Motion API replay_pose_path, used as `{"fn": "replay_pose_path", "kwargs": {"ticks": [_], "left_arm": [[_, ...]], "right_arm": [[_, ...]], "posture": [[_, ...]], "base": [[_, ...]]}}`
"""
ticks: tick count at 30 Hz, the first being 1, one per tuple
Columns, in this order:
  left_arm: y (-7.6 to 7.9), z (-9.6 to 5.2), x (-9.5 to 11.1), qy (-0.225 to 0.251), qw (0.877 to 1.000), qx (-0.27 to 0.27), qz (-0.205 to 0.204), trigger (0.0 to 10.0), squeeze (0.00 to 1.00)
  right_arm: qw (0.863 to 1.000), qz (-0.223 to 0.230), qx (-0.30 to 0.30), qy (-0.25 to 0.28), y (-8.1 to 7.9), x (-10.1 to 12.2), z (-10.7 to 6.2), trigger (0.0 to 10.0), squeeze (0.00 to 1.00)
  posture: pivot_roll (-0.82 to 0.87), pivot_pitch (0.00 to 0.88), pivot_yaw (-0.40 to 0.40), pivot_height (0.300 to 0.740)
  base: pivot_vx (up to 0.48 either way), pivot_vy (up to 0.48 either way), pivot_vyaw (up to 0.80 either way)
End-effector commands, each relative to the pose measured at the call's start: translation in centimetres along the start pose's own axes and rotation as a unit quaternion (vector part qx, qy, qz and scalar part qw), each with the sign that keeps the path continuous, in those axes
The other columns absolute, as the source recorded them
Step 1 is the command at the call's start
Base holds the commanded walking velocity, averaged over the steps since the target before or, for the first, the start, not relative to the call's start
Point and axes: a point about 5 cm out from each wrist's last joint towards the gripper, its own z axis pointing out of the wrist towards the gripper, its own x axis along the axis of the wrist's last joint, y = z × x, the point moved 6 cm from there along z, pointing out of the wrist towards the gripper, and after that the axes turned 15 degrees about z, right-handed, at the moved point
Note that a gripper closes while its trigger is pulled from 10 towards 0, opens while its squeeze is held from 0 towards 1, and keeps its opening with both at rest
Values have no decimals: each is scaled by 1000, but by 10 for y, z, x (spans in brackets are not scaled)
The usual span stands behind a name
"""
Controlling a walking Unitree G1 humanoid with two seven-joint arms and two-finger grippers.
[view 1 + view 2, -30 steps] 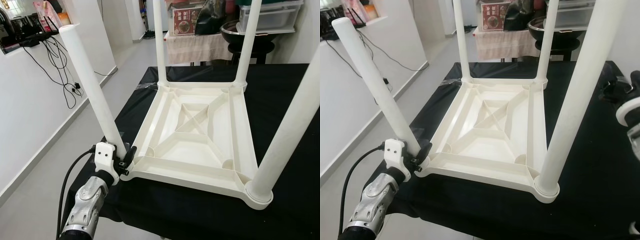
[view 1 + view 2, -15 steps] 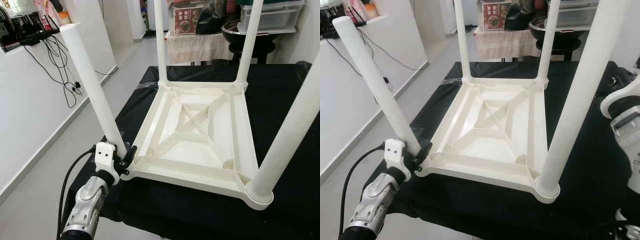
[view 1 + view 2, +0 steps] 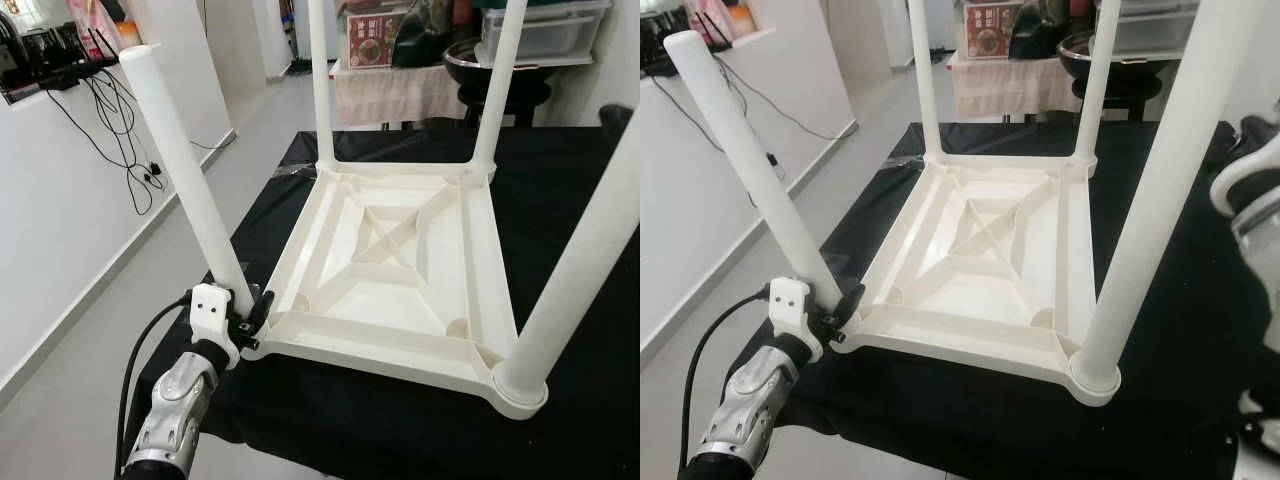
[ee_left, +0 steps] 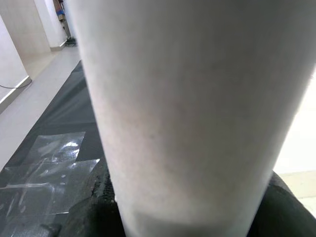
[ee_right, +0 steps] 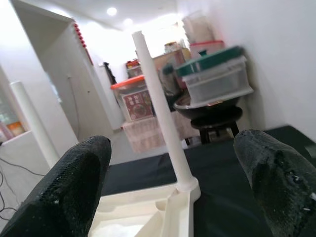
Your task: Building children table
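Now, key relation: your left gripper pinches the base of the near-left leg, right at the corner of the upturned tabletop; that leg stands up from the top.
Long axis: it runs up, as upright as the rest.
Nearer arm: left; your right gripper hovers spread and empty, well off to the right.
Tabletop location: upside down on the black cloth.
Count: four legs, one tabletop, two grippers.
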Motion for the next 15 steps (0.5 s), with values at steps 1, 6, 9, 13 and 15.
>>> {"fn": "replay_pose_path", "kwargs": {"ticks": [1, 6, 9, 13, 15], "left_arm": [[-3, -8, -19, -37, 999, 12, 2, 10000, 0], [-2, -8, -19, -37, 999, 12, 3, 10000, 0], [-1, -8, -19, -36, 999, 13, 3, 10000, 0], [-2, -8, -18, -35, 999, 14, 3, 10000, 0], [-4, -8, -17, -33, 999, 14, 5, 10000, 0]], "right_arm": [[1000, -6, 10, -5, -5, -2, 2, 10000, 0], [999, -15, 36, -12, -10, 1, 1, 10000, 0], [995, -33, 88, -33, -12, -1, -14, 10000, 0], [984, -41, 166, -47, -16, -13, -46, 10000, 0], [972, -36, 224, -63, -17, -25, -80, 10000, 0]], "posture": [[-185, 54, 50, 740], [-180, 49, 36, 740], [-193, 50, 28, 740], [-211, 55, 40, 740], [-217, 57, 54, 740]], "base": [[0, 0, 0], [0, 0, 0], [0, 0, 0], [0, 0, 0], [0, 0, 0]]}}
